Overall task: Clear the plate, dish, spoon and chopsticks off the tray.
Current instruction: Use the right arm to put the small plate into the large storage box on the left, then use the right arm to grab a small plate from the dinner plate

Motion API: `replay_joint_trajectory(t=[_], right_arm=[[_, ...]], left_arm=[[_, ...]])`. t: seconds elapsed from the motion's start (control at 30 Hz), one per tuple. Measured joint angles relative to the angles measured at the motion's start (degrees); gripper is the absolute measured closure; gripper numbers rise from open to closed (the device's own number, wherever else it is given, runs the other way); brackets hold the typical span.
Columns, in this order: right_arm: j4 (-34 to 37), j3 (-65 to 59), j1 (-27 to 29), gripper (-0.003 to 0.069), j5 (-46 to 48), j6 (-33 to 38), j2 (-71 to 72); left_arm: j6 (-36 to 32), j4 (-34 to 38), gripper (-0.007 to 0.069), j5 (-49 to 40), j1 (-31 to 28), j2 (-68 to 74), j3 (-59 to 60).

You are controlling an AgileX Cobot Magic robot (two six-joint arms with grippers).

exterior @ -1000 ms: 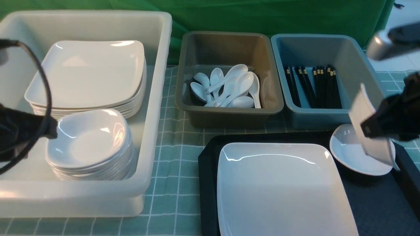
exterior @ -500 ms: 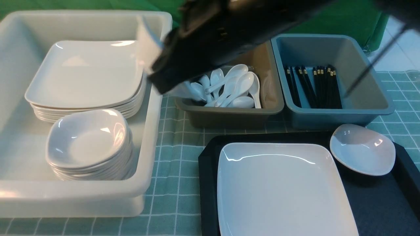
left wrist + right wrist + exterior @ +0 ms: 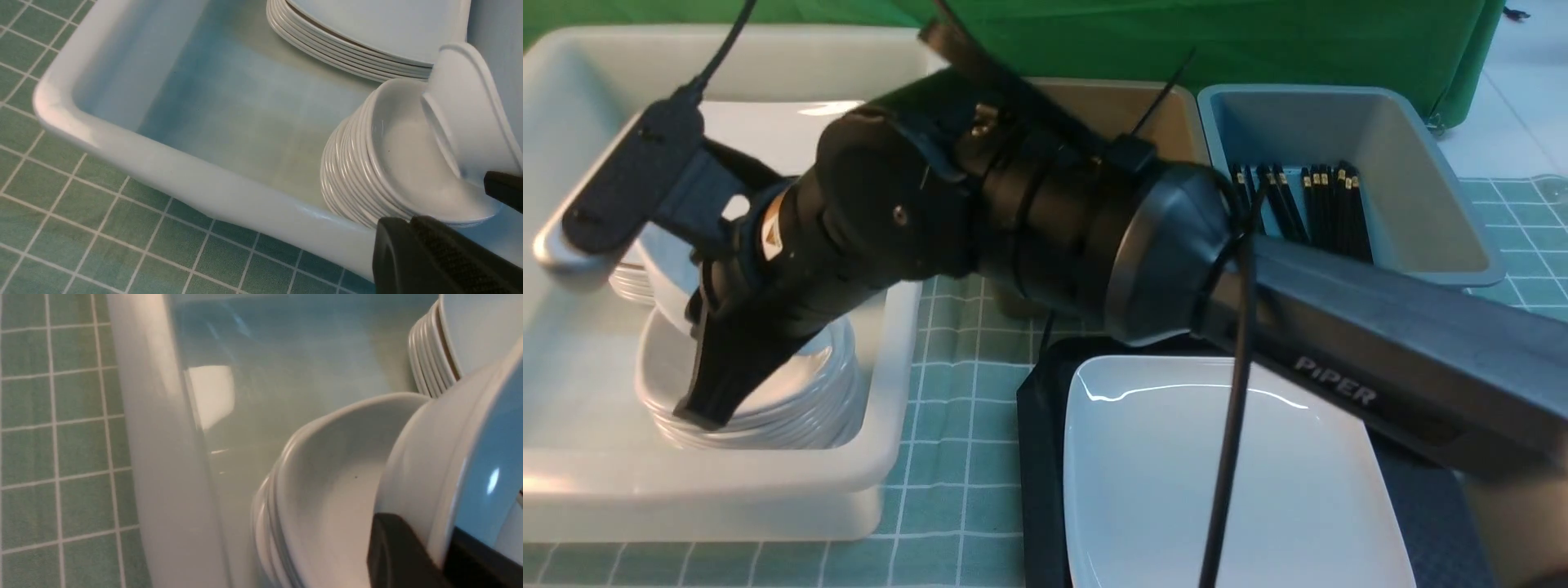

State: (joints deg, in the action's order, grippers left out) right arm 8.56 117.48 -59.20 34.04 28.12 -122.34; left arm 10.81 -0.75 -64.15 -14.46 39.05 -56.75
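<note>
The white tub (image 3: 882,469) fills the left of the front view. It holds a stack of square plates (image 3: 367,28) and a stack of small dishes (image 3: 351,163). At upper right, the blue-grey bin (image 3: 1421,163) holds the chopsticks (image 3: 1307,204). The brown bin (image 3: 1152,114) is mostly hidden behind the right arm, so its contents cannot be told. At lower centre, the plate (image 3: 1258,490) lies flat on the tray (image 3: 1037,425).

The right fingers (image 3: 404,555) pinch the wall of the dish (image 3: 461,106), one on each side. They hold it steeply tilted over the small-dish stack, with its lower rim in or just above the top dish. The left fingers (image 3: 429,253) are closed on nothing, near the tub's outer wall.

Half a second ago the right arm was a blur crossing above the brown bin, with the dish high by the tub's far corner. Now it is low inside the tub.

Bare tub floor lies open beside the two stacks. A strip of checked tabletop (image 3: 964,457) separates the tub from the tray. The arm spans the tray's upper part.
</note>
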Motion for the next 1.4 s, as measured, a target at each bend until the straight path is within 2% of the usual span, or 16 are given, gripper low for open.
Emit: replay_joint_trajectory(t=[0.07,0.17,0.3,0.47,0.57,0.63,0.67,0.7,0.77,0.83,0.9,1.03,1.17,1.27,1.33,1.4], right_arm=[[-0.1,0.0,-0.1,0.0508,0.0,0.0,0.0],[-0.9,0.1,-0.7,0.0291,0.4,0.3,0.0],[-1.6,0.5,-1.0,0.0137,2.8,-0.7,0.2],[-3.3,1.1,-1.0,0.0083,9.7,-5.3,3.3],[-8.6,1.7,-1.0,0.0081,16.1,-9.3,7.3],[-14.0,1.9,-1.1,0.0088,20.5,-11.7,9.6],[-18.6,2.0,-1.1,0.0118,24.6,-13.5,11.2],[-23.3,1.8,-0.7,0.0166,28.6,-15.2,12.7],[-30.1,-1.2,3.6,0.0363,30.8,-19.0,16.9],[-30.5,-3.9,7.1,0.0494,30.8,-21.1,19.6],[-29.1,-11.7,15.9,0.0596,30.7,-23.8,23.8],[-26.4,-27.2,29.2,0.0615,30.6,-23.6,30.2],[-25.5,-41.2,38.8,0.0531,27.2,-22.9,33.6],[-24.8,-54.3,45.5,0.0273,15.4,-22.7,33.9],[-24.5,-58.1,46.6,0.0153,9.6,-22.5,33.4],[-24.3,-59.9,46.8,0.0089,4.9,-21.6,32.8]], left_arm=[[-0.2,0.0,0.0613,0.0,0.0,0.0,0.0],[-0.8,0.0,0.0613,0.0,0.0,0.0,0.0],[-1.4,0.0,0.0613,0.0,0.0,0.0,0.0],[-1.7,0.0,0.0613,0.0,0.0,0.0,0.0],[-1.7,0.0,0.0613,0.0,0.0,0.0,0.0],[-2.0,0.2,0.0613,0.0,0.0,0.0,0.0],[-2.6,0.8,0.0613,0.0,0.0,0.0,0.0],[-3.7,1.5,0.0613,0.0,0.0,0.0,0.0],[-7.7,6.5,0.0613,0.1,0.0,0.1,0.0],[-9.7,9.9,0.0613,0.1,0.0,0.2,0.0],[-14.0,18.2,0.0613,0.5,0.0,1.3,0.0],[-23.0,30.4,0.0613,0.5,0.0,4.0,0.0],[-26.7,36.1,0.0615,0.9,0.0,7.0,0.0],[-29.7,38.8,0.0622,1.2,0.2,10.4,0.0],[-30.3,39.0,0.0624,2.0,1.8,11.9,0.0],[-30.4,38.9,0.0624,3.4,4.9,13.3,0.0]])
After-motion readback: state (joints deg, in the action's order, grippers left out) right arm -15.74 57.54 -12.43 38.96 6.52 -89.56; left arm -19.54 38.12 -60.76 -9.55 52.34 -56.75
